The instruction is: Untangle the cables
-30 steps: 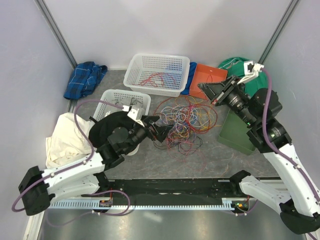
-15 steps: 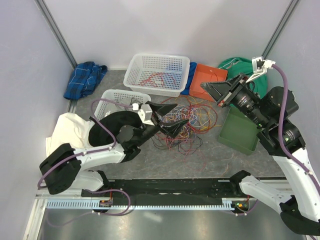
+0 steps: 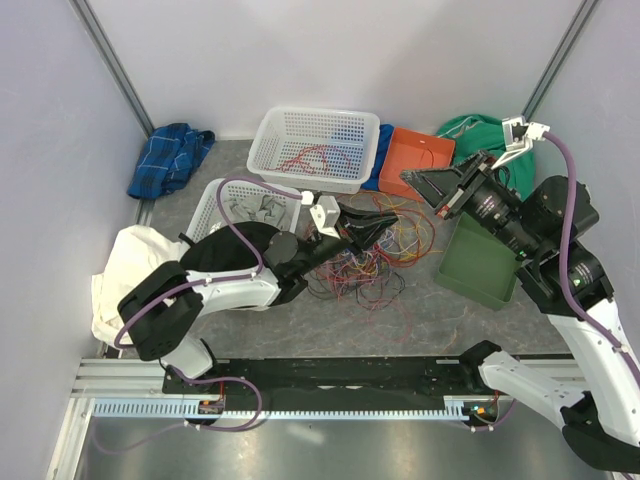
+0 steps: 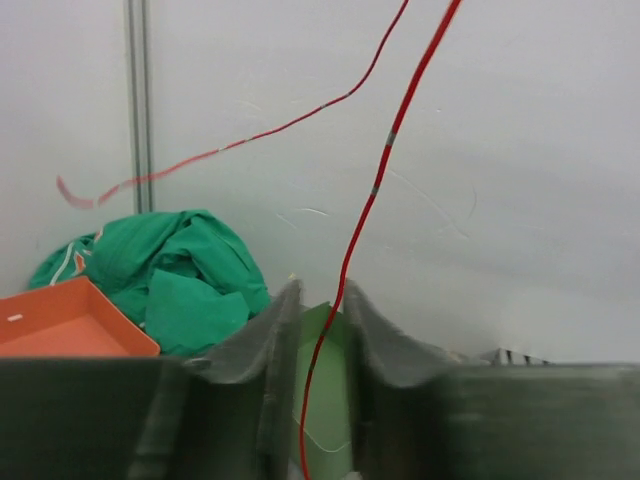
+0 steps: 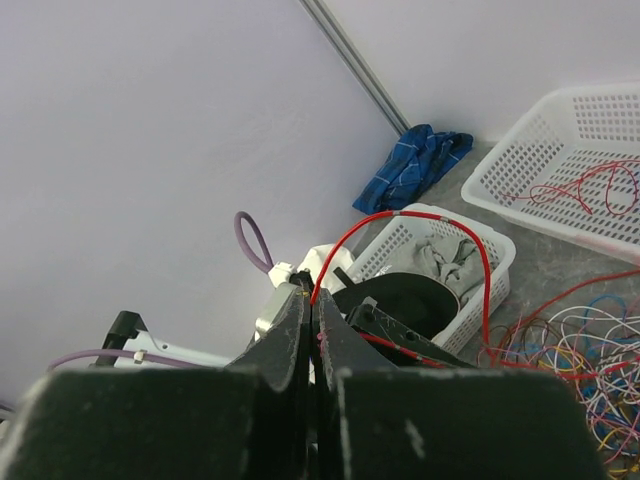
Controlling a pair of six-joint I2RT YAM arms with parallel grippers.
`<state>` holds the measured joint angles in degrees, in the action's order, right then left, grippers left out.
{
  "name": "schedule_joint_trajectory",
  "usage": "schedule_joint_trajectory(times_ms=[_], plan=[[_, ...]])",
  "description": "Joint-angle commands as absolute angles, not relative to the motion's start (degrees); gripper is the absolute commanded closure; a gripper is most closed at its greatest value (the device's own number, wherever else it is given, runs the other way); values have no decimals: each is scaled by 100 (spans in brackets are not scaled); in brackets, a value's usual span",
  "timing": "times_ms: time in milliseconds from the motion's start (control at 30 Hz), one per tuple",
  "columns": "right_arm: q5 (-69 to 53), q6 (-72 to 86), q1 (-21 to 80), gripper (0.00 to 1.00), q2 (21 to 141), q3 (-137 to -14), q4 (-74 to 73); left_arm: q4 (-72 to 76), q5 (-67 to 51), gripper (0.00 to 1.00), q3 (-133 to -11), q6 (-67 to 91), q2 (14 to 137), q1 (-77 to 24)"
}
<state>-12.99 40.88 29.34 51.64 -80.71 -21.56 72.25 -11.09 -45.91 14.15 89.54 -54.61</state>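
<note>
Top external view: the cables [image 3: 372,255] lie mostly knotted in a bright heap at mid-worktop [image 3: 300,315], between the two arms. One red strand [image 5: 440,217] rises clear of the heap. The right arm's fingers [image 5: 290,340], pressed together, pinch it, and it runs through the narrow gap of the left arm's fingers [image 4: 275,340], which are parted and not visibly clamping. A few red wires [image 3: 315,158] sit in the far white basket [image 3: 330,182]; the bulk looks unsorted, the job barely begun.
</note>
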Motion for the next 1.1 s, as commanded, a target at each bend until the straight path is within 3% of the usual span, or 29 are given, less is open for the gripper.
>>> schedule_joint_trajectory(times_ms=[0, 67, 100, 167, 200, 233, 267, 300, 400, 700, 867, 1067], plan=[[-1187, 4025, 2988, 100, 5045, -8051, -2136, 7313, -1108, 95, -4746, 1143, 8912, -5458], [-1099, 3990, 2997, 100, 4984, -7972, -2144, 7007, -994, 98, -4746, 1151, 8738, -5458], [-1055, 3955, 2997, 90, 4949, -7937, -2145, 6813, -871, 98, -4790, 1177, 8658, -5467], [-854, 3824, 2997, 57, 4817, -7832, -2197, 5608, -634, 98, -4965, 1239, 8430, -5467], [-766, 3771, 2988, 24, 4773, -7796, -2232, 4946, -241, 98, -5383, 1396, 8202, -5449], [-669, 3727, 2997, 7, 4720, -7770, -2337, 4226, -37, 98, -5710, 1493, 8131, -5432], [-433, 3648, 2997, 2, 4633, -7709, -2390, 3314, 148, 98, -6087, 1590, 8112, -5397], [-335, 3630, 2997, 2, 4571, -7656, -2443, 2069, 271, 98, -6839, 1669, 8173, -5301], [199, 3560, 2997, 2, 4255, -7410, -2592, 813, 299, 98, -7792, 1810, 8262, -5055], [1327, 3586, 2988, 2, 2770, -5715, -2759, -1018, 54, 98, -10140, 2504, 8885, -4132], [801, 3665, 2997, 2, 2601, -4564, -2690, -2486, -1077, 98, -11713, 2856, 9728, -3902], [-306, 3691, 2997, 2, 2742, -3613, -1321, -2593, -1590, 98, -11698, 3102, 9782, -3929]])
